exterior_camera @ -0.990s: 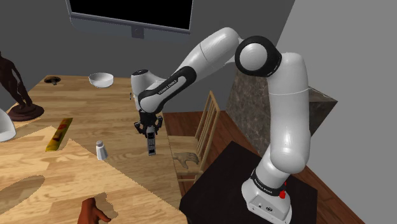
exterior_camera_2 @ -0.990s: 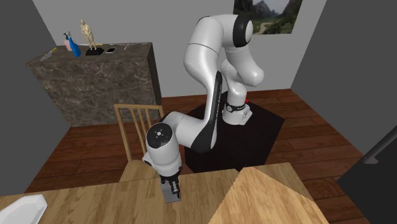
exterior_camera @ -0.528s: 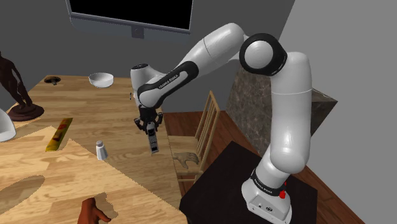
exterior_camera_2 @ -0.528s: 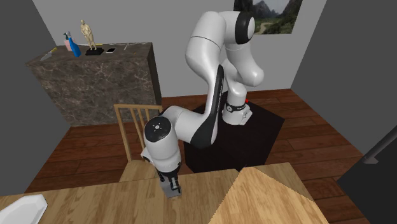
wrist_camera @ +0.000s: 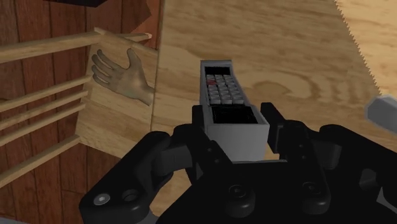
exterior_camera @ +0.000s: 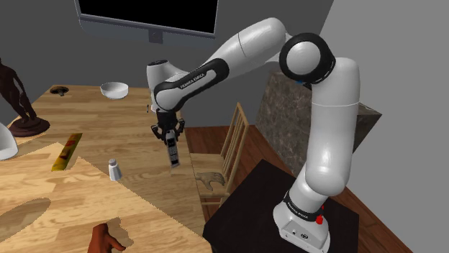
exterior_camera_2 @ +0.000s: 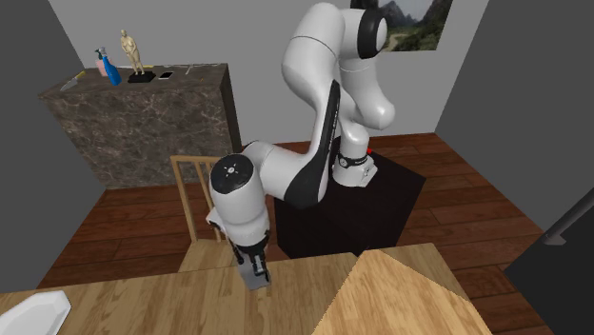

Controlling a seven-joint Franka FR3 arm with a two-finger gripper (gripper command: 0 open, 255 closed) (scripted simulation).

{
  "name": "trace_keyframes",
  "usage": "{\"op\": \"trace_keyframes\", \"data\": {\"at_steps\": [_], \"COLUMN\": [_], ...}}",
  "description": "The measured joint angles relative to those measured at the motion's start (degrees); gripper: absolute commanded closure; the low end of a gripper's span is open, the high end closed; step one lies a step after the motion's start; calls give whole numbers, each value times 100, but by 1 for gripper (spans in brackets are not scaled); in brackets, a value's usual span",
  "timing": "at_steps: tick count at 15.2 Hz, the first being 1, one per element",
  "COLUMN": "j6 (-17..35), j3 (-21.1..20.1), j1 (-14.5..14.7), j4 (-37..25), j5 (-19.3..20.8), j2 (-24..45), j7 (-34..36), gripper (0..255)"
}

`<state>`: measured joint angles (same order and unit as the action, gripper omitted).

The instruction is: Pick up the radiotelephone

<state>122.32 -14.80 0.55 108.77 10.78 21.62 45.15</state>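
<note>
Wooden table [exterior_camera: 137, 144], spread across the shoulder view's left and middle. Above the table, reaching in from the black stand [exterior_camera: 248, 215] that sits off the table's chair-side edge: white arm [exterior_camera: 237, 50], bent over and down toward the tabletop. Just off that same table edge: wooden chair [exterior_camera: 229, 147], back slats upright. At the table's far end, away from the stand: white bowl [exterior_camera: 114, 90]. On the chair seat, right beside the table edge: tan hand-shaped model [wrist_camera: 124, 76], lying flat.

Over the table, close to its chair-side edge: black gripper [exterior_camera: 170, 139], pointing down, closed partway, with both fingers [wrist_camera: 272, 118] pressed against the sides of a grey radiotelephone [exterior_camera: 173, 154]. Clasped at the handset's upper end, keypad face visible from the wrist. Lower end hanging toward the tabletop, tilted a little, seemingly clear of the wood.

Farther in on the table from the handset: small grey shaker [exterior_camera: 114, 169], upright, apart from the gripper.
</note>
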Motion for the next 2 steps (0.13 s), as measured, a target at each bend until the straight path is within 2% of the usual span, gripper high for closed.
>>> {"op": "trace_keyframes", "data": {"at_steps": [2], "j6": [-86], "j3": [-9], "j1": [-10], "j4": [-28], "j5": [-24], "j2": [-61], "j7": [-26], "gripper": [255]}}
